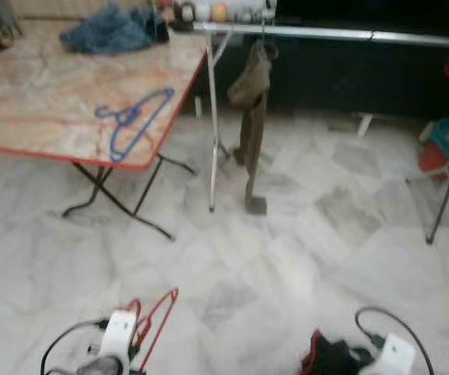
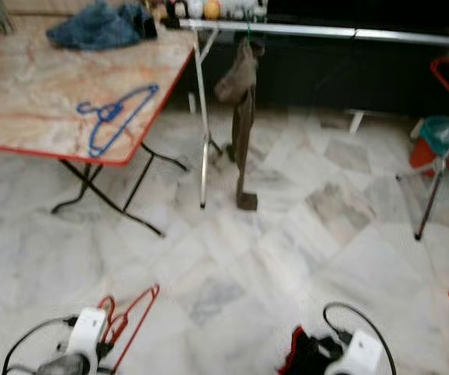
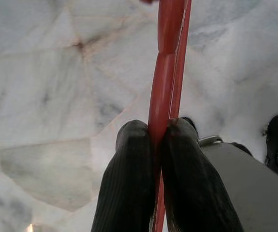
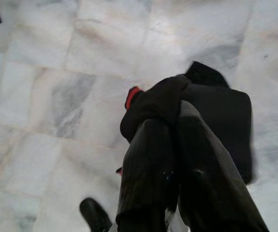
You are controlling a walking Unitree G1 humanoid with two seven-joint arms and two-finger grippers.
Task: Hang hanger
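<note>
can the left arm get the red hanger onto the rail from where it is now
Probably not yet. The left gripper is shut on the red hanger well above the floor, while the rail stands far ahead across open floor. Nothing blocks the way, so walking closer should do it.

A home laundry spot: marble floor point(image 1: 286, 258), folding table point(image 1: 44, 94), clothes rail point(image 1: 326, 33) with hanging trousers point(image 1: 251, 125).
</note>
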